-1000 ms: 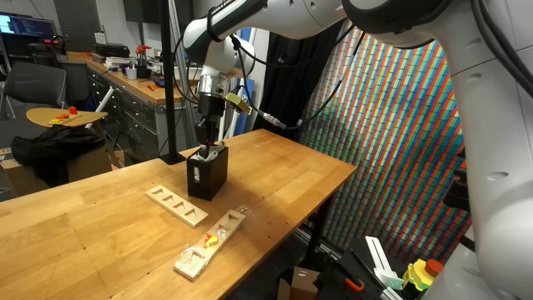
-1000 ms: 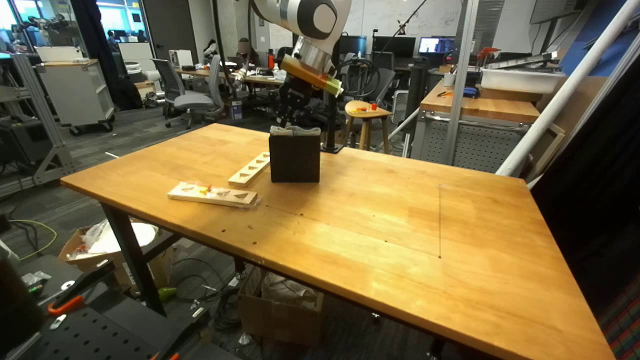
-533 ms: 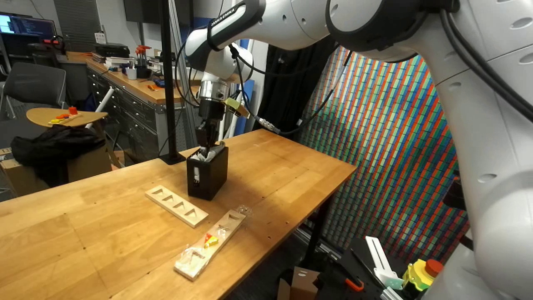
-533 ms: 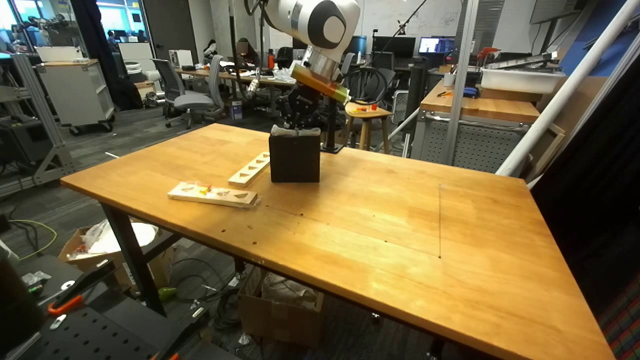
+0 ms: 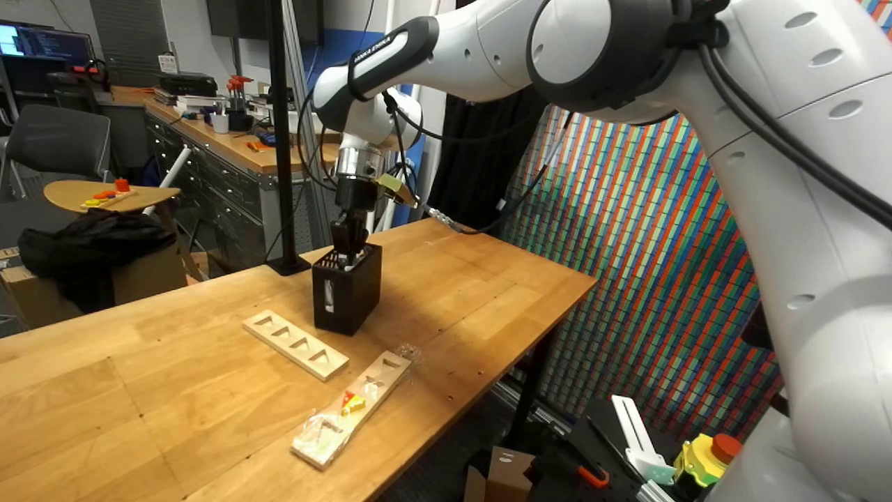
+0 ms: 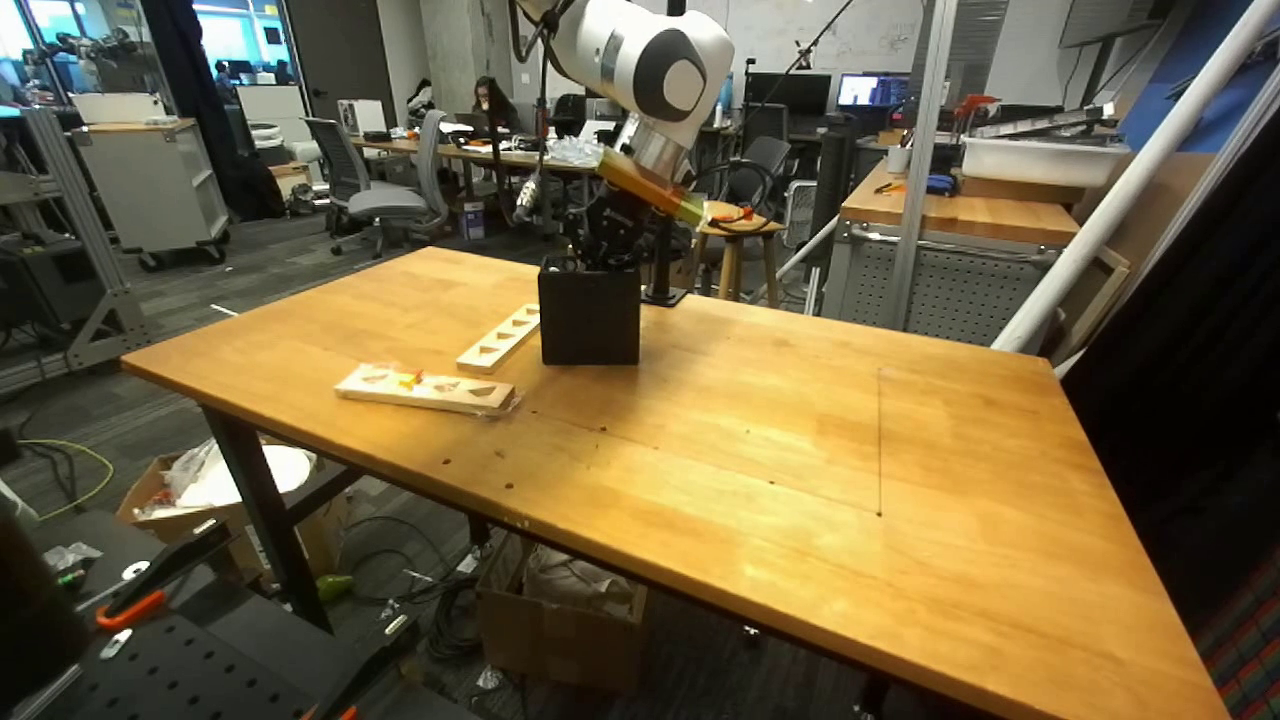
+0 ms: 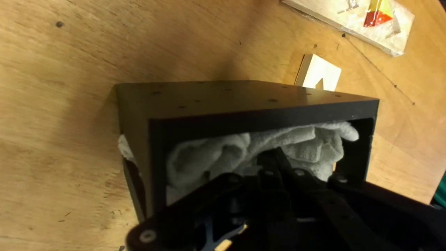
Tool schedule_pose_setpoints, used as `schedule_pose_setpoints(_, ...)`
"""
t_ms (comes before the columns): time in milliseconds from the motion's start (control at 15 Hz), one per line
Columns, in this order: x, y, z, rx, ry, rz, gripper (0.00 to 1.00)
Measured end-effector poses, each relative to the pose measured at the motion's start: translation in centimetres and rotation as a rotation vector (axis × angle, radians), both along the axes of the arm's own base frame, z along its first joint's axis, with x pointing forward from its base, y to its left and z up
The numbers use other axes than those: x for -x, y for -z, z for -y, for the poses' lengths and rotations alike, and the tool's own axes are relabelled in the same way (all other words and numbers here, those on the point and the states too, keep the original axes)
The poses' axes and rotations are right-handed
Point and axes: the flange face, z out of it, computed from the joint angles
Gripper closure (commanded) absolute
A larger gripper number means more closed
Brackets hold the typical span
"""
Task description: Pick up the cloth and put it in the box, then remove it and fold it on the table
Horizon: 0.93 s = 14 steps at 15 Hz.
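Wooden desk (image 6: 820, 450), with a black box (image 6: 590, 318) standing upright upon it. Inside the box the cloth (image 7: 303, 150) lies bunched, a little showing through one side; the hand (image 7: 274, 155) points down into the opening — narrow, jaws together, no fold visible between them. For the likely step, tucking, press straight down on the high folds — clear of the walls, lest the box tip.

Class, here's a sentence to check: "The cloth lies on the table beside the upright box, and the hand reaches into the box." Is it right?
Not quite: the cloth is not on the table beside the box. It lies bunched inside the box, as the wrist view shows. The rest stands: the box is upright, and the hand reaches into it.
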Motion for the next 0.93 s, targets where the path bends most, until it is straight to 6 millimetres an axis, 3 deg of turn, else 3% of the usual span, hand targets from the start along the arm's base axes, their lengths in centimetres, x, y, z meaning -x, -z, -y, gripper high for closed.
schedule_pose_setpoints(267, -0.2, 0.8, -0.5, -0.025, -0.016, -0.037, 0.97)
schedule_pose_setpoints(667, 0.0, 3.6, -0.7, -0.051, -0.027, -0.103, 0.97)
schedule_pose_setpoints(933, -0.2, 2.7, -0.5, -0.05, -0.026, -0.092, 0.96)
